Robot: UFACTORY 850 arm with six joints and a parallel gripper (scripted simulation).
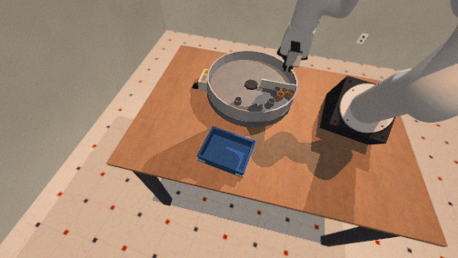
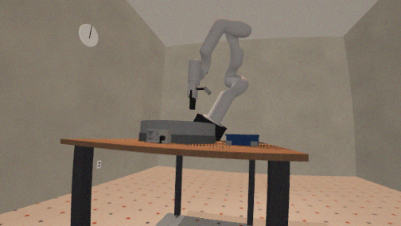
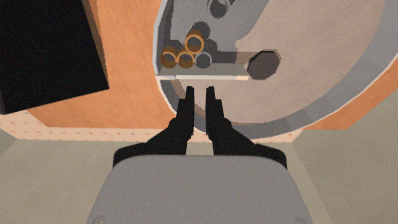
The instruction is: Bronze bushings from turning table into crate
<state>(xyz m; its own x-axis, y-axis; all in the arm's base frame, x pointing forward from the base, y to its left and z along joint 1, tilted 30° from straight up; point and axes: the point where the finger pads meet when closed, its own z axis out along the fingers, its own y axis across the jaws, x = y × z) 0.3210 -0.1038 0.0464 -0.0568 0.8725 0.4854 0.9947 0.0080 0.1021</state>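
The brown table (image 1: 282, 182) (image 2: 183, 148) (image 3: 125, 100) has a big round gray tub (image 1: 249, 117) (image 2: 179, 129) on it. Near the tub sits a blue box (image 1: 225, 152) (image 2: 242, 139). The arm's black base (image 1: 331, 114) (image 3: 45, 50) is there too, and a small pale box (image 1: 203, 81) (image 2: 156, 136) is beside the tub.
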